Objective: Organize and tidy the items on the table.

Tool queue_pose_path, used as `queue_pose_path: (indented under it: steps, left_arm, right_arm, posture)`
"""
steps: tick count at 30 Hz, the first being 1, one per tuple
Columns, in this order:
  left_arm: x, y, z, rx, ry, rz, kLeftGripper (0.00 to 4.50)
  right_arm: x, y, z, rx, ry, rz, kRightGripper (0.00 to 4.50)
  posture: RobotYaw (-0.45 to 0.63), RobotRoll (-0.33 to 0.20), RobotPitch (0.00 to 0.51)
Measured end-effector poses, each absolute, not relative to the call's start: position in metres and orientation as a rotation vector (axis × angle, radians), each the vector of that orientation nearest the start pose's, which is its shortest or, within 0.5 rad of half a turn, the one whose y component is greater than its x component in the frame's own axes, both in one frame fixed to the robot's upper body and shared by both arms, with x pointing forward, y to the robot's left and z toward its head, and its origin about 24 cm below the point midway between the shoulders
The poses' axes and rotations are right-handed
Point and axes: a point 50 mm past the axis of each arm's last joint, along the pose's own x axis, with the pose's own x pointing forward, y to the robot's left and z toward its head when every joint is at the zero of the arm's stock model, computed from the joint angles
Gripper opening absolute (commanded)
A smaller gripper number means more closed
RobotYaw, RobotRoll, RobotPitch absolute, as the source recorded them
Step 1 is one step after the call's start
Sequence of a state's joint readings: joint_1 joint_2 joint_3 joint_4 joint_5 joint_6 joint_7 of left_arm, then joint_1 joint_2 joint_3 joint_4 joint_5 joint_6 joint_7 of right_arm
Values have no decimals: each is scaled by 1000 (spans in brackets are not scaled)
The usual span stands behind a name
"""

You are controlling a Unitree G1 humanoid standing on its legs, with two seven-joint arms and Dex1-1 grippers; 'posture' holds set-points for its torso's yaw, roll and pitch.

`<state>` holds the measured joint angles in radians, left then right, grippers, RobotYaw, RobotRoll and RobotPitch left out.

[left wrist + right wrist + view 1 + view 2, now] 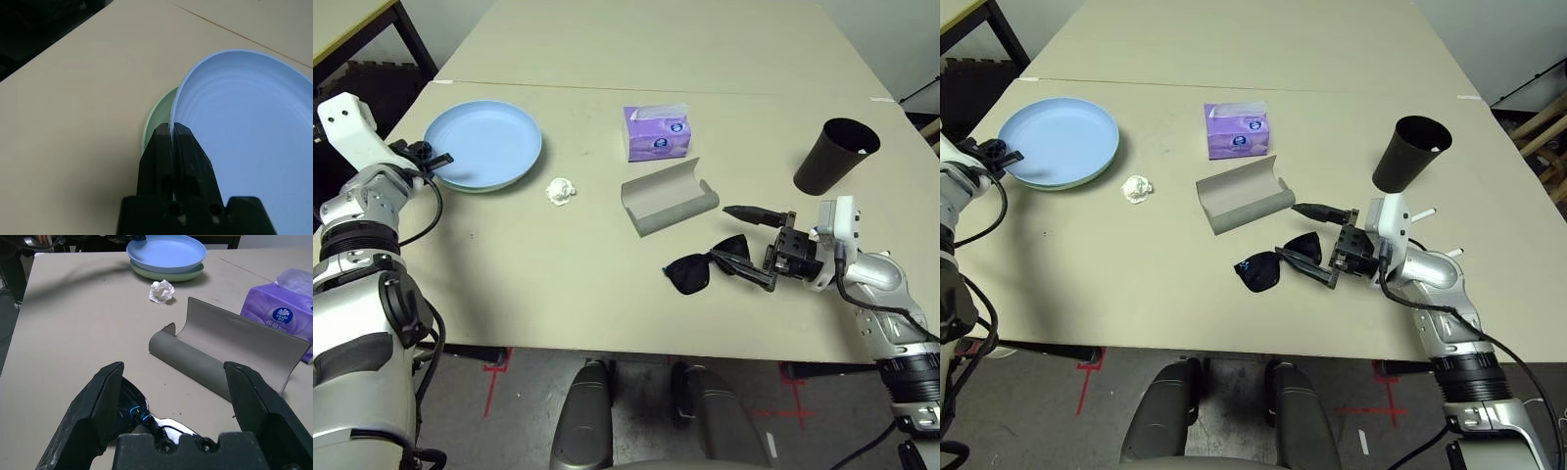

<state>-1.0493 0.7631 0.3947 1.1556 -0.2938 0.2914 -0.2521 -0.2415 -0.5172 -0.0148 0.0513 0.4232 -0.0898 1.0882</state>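
Left gripper (pixel 171 134) clamps the blue plate's (pixel 489 142) rim at upper left; right gripper (pixel 749 240) gapes over sunglasses (pixel 700 269) near the front edge. Tissue box (pixel 658 134) logo reads "vinda".

Lab: beige table (pixel 607 59) over red floor tape marks (pixel 494 377).

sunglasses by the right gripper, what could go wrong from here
1. The right gripper stands open above the sunglasses; a poor grip could twist them or let them swing.
2. The open case lies just beyond, so a push forward might shove it toward the tissue box.
3. The left gripper is shut at the rim of the blue plate, stacked on the green plate; a nudge may slide both.
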Motion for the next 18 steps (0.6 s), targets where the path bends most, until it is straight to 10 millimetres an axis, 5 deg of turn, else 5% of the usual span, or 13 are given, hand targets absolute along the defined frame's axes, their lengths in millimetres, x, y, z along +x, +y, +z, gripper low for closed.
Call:
queue_pose_path:
  steps: [3, 12, 18]
  left_arm:
    - [359, 366, 198, -226, 79, 303, 1055]
    - [358, 357, 187, -155, 45, 182, 4476]
    - [349, 335, 188, -41, -44, -98, 4476]
  right_arm:
    - [268, -189, 124, -239, -216, 1103, 4500]
    - [271, -187, 128, -221, -225, 1063, 4500]
    - [273, -187, 132, -215, -236, 1049, 4500]
  posture:
    - [167, 0, 182]
    - [176, 0, 176]
    - [187, 0, 177]
